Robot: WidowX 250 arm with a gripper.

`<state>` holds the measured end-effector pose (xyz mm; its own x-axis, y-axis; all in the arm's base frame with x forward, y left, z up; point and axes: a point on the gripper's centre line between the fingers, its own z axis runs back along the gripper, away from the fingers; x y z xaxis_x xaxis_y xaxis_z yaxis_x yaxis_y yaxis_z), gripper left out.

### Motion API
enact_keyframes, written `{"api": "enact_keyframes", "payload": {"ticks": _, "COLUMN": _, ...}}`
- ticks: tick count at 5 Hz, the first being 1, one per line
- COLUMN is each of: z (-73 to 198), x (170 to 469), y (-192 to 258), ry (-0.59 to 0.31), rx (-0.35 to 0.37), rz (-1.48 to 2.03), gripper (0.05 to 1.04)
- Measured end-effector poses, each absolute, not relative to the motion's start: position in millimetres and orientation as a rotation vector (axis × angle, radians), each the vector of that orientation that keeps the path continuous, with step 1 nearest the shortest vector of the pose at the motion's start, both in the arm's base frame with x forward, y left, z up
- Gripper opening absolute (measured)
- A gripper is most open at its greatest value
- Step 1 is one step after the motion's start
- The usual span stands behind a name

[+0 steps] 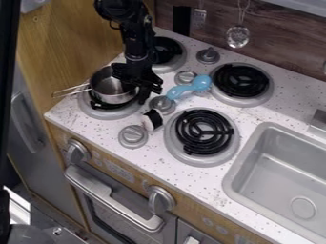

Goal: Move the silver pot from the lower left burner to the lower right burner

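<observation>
1. Jaws of the gripper (137,82) at the right of the silver pot (106,91); spread and grip cannot be told.
2. Sink (270,176), well right of pot.
3. Lower right burner (202,160), right of pot.
4. Lower left burner (107,114), beneath pot.

- light's pretty soft and even, speckled surface (280,113) comes out nice and bright
- little glints on the pot (104,86) and hanging ladle (237,36)
- lower left's way dimmer, bar one white patch (18,208)
- can't really tell where the light's from
</observation>
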<state>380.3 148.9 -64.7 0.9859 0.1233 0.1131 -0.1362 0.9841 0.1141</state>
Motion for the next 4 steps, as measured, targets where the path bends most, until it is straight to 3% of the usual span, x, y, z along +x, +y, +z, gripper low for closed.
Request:
{"api": "enact_keyframes", "payload": {"ticks": 1, "z": -64, "x": 383, "y": 147, "ry": -0.115, "rx": 0.115, "rz": 0.095, "gripper": 0.157}}
{"api": "enact_keyframes", "payload": {"ticks": 2, "z": -54, "x": 382, "y": 134, "ry": -0.151, "rx": 0.116, "rz": 0.002, "gripper": 0.076}}
{"api": "enact_keyframes", "payload": {"ticks": 3, "z": -25, "x": 383, "y": 92, "ry": -0.216, "rx": 0.148, "rz": -0.127, "gripper": 0.071}}
{"api": "enact_keyframes", "payload": {"ticks": 4, "z": -15, "x": 363, "y": 51, "ry": -0.248, "rx": 0.153, "rz": -0.176, "gripper": 0.071}}
